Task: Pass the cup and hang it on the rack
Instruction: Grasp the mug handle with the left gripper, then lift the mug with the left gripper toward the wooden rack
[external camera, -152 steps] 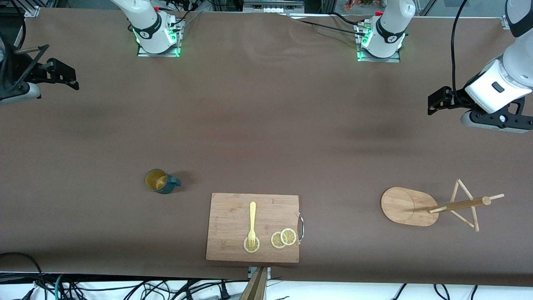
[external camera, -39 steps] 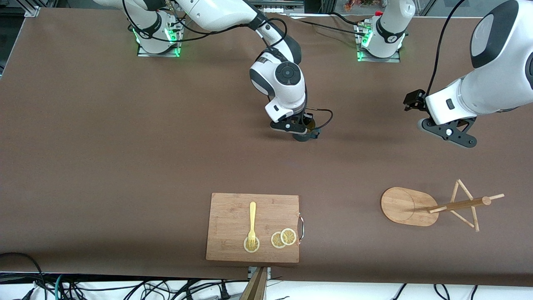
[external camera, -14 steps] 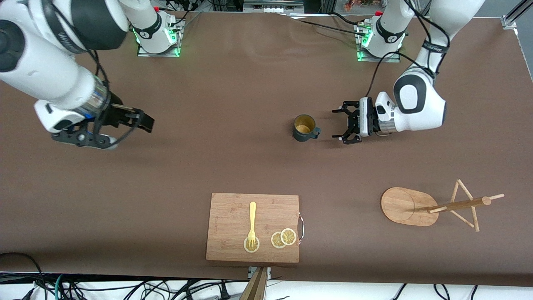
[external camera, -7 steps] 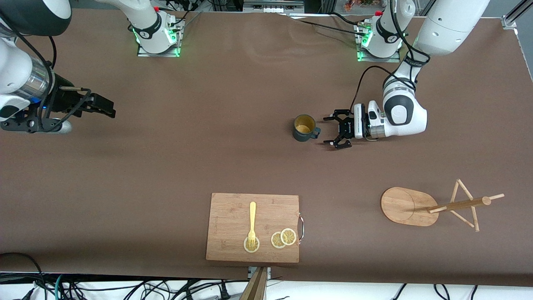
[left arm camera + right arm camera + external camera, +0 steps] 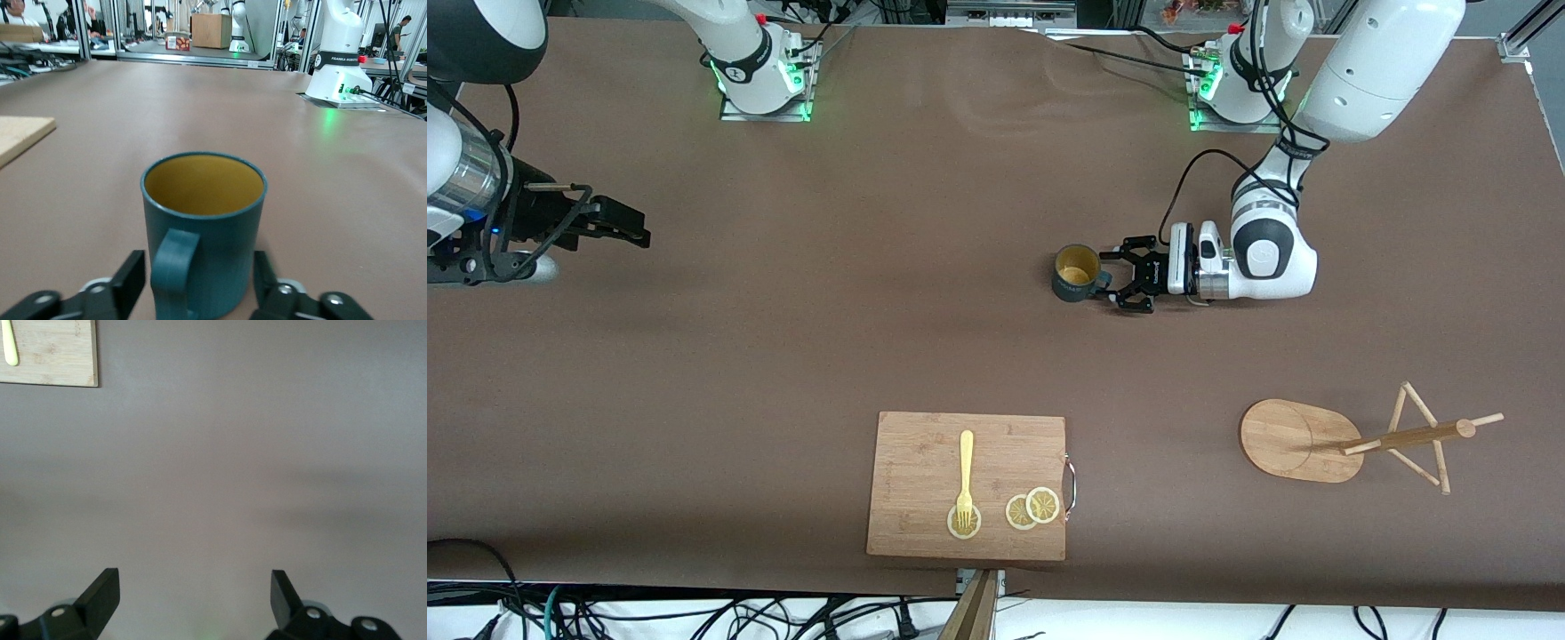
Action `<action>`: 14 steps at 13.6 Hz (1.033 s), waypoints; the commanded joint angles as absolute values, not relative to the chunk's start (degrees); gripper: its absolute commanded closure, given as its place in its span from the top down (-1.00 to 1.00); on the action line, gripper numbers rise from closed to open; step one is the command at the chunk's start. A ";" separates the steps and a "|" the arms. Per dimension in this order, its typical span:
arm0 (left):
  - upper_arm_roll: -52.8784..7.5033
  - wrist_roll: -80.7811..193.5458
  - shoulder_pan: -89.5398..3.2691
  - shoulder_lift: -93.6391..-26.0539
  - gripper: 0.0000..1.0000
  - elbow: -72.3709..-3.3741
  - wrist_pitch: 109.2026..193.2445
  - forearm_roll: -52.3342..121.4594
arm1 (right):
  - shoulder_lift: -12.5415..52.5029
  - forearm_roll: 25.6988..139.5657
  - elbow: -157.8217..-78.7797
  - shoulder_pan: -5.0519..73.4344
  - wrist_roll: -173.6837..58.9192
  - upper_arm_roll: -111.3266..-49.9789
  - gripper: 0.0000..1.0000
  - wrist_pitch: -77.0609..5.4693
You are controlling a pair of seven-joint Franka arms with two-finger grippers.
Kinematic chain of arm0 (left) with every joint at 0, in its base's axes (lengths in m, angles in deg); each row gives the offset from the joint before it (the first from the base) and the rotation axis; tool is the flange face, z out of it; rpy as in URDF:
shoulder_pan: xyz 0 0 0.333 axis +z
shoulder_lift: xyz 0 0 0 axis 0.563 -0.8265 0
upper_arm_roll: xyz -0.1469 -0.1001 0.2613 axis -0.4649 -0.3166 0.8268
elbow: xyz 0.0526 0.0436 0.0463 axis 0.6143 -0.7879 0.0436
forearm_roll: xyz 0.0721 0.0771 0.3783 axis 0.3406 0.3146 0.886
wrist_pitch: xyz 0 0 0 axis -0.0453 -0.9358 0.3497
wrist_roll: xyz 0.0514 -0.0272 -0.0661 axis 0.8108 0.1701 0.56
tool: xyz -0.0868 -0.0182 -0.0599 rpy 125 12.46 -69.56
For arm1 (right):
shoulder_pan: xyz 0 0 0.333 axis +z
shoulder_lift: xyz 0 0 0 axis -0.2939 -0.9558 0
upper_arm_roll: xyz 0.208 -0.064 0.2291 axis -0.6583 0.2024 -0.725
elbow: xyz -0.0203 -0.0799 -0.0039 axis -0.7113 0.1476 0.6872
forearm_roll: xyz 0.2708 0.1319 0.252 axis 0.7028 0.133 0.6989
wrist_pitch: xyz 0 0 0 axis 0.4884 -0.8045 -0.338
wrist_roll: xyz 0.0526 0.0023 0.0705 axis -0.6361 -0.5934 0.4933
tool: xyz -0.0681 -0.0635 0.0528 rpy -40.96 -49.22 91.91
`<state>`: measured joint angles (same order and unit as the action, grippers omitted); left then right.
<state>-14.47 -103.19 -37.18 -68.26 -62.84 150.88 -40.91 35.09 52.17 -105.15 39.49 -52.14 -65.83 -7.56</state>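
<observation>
We find the small dark teal mug with the mustard-yellow inside [image 5: 1075,271] standing upright on the brown table [image 5: 925,338], near the middle, its loop handle turned toward the left arm's end. The left gripper [image 5: 1113,281] lies level with the table at the handle. In the left wrist view its two black fingers [image 5: 130,280] stand one on each side of the handle and the lower mug body with a gap showing, so we read the claw as spread around the handle, not clamped.

The right gripper [image 5: 627,224] hangs over bare table at the right arm's end, where that arm waits; its fingers [image 5: 100,593] stand wide apart with nothing between them.

Nearer to the front camera than the mug lies a rectangular bamboo cutting board with a metal handle [image 5: 925,444]. It carries a pale yellow plastic fork [image 5: 965,471] and three lemon slices [image 5: 1032,508]; the fork's tines rest on one slice. The light bamboo mug tree with the oval base [image 5: 1294,440] stands toward the left arm's end, nearer to the front camera than the mug, well apart from it. Nothing lies between mug and rack.

The left fingertips are in sight in the wrist view, but the mug's base is hidden there. We see only a corner of the board from either wrist camera.
</observation>
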 commanded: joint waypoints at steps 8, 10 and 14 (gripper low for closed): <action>-14.65 -101.17 -32.78 -70.26 -1.00 -61.56 139.99 -42.23 | 42.57 47.90 -111.39 20.52 -52.70 -85.75 1.00 -8.15; -14.47 -96.35 -30.49 -67.55 -1.00 -63.57 136.46 -41.36 | 42.57 47.81 -111.39 20.61 -52.79 -85.75 1.00 -8.15; -14.47 -76.41 -21.54 -58.24 -1.00 -62.97 130.32 -23.55 | 42.57 46.31 -111.21 20.61 -54.72 -85.75 1.00 -8.33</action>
<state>-14.10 -85.04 -25.96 -65.15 -61.35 133.60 -29.90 41.31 47.44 -109.95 21.64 -53.30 -84.69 -7.55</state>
